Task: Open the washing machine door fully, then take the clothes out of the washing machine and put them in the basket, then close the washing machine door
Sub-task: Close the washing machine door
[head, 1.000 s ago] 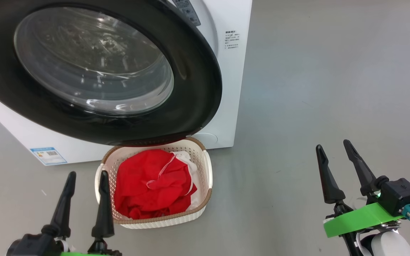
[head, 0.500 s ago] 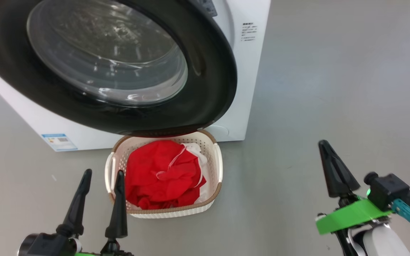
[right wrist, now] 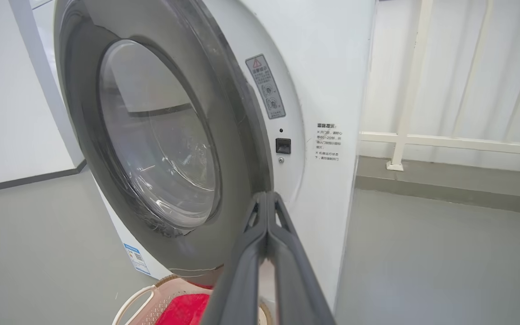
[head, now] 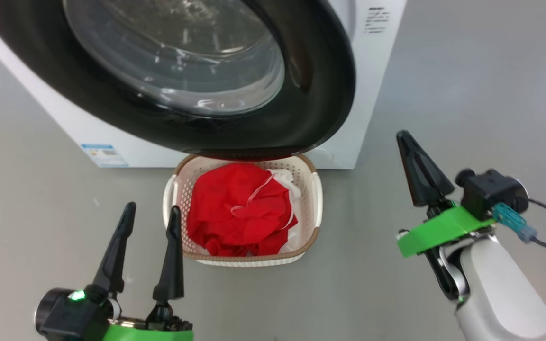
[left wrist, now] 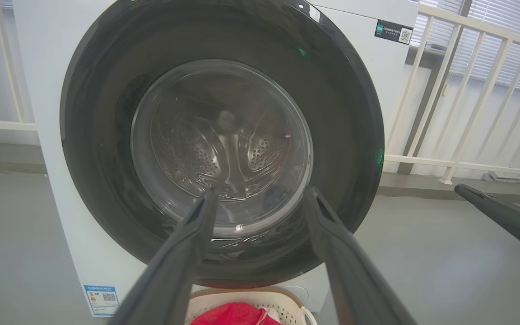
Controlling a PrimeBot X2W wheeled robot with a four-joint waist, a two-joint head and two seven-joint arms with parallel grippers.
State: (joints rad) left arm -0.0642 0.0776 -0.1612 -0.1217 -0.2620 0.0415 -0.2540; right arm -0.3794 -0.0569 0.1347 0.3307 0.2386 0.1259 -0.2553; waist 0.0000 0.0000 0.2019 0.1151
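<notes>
Left gripper (head: pixel 152 210): jaws spread wide, holding nothing, just left of basket (head: pixel 244 259).
Right gripper (head: pixel 405 142): jaws pressed together, empty, right of door (head: pixel 320 94).

Door (head: pixel 323 90) rim glossy blk, glass centre; basket (head: pixel 312 203) perforated plastic; clothes (head: pixel 235 213) soft cloth; floor (head: pixel 467 71) matt grey.

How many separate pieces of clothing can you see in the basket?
2: a red garment heaped across the middle of the basket, and a white cloth tucked along its right side. Others may lie hidden underneath.
</notes>
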